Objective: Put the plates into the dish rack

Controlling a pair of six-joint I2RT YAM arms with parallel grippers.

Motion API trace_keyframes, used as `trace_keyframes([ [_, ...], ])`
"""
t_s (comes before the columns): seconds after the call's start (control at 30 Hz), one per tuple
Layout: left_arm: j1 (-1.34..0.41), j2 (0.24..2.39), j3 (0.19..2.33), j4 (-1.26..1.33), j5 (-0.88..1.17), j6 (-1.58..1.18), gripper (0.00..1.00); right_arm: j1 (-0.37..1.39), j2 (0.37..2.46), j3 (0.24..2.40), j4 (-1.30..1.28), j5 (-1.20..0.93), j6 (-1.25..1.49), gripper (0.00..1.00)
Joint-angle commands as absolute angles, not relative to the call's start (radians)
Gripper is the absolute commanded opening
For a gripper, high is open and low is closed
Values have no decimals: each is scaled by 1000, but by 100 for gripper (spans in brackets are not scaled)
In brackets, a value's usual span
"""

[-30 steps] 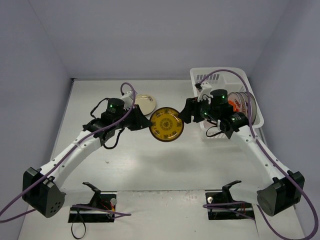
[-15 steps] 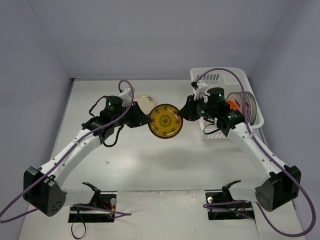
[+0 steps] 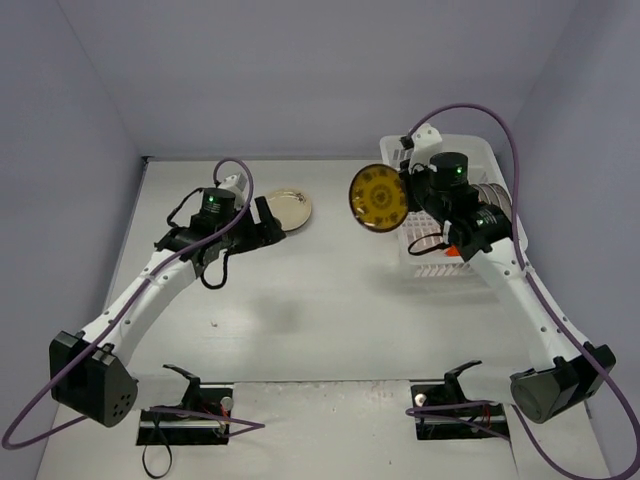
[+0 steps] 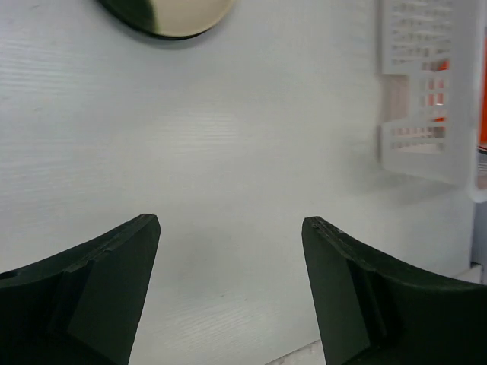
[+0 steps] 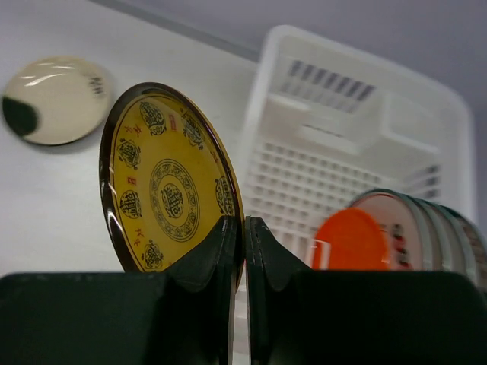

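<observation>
A dark yellow-brown plate (image 3: pixel 378 197) with a black pattern hangs on edge in the air just left of the dish rack (image 3: pixel 438 263). My right gripper (image 3: pixel 403 192) is shut on its rim; in the right wrist view the fingertips (image 5: pixel 243 228) pinch the plate (image 5: pixel 163 182) at its lower right edge. Several plates (image 3: pixel 492 205) stand on edge in the white rack (image 5: pixel 342 99), a red-orange one (image 5: pixel 350 239) nearest. A cream plate (image 3: pixel 288 208) lies flat on the table. My left gripper (image 3: pixel 271 222) hovers open beside it, nothing between its jaws (image 4: pixel 230 220).
In the left wrist view the cream plate (image 4: pixel 171 15) sits at the top edge and the rack's slotted wall (image 4: pixel 422 91) at the right. Grey walls close in the table on three sides. Two black stands (image 3: pixel 190 410) sit at the near edge.
My left gripper opened, let go of the yellow plate and drew back left. My right gripper shut on the plate's rim and carried it up and right toward the rack.
</observation>
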State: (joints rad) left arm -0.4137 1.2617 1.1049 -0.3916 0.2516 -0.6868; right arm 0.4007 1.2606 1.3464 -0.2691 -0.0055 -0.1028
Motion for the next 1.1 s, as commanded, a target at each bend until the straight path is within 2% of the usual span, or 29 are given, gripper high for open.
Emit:
trace_keyframes([
  [0.0,-382,1272,1167,-521,126,-646,76,399,1261,1411,-268,369,-277,0],
  [0.13,-374,1278,1152,-564,69,-614,77,377,1337,1393,-276,544,-359,0],
  [0.47,-362,1279,1129,-589,37,-572,78,247,1482,1316,-186,660,-423,0],
  [1.07,-353,1348,1150,-577,41,-548,78,224,1605,1230,-118,680,-411,0],
])
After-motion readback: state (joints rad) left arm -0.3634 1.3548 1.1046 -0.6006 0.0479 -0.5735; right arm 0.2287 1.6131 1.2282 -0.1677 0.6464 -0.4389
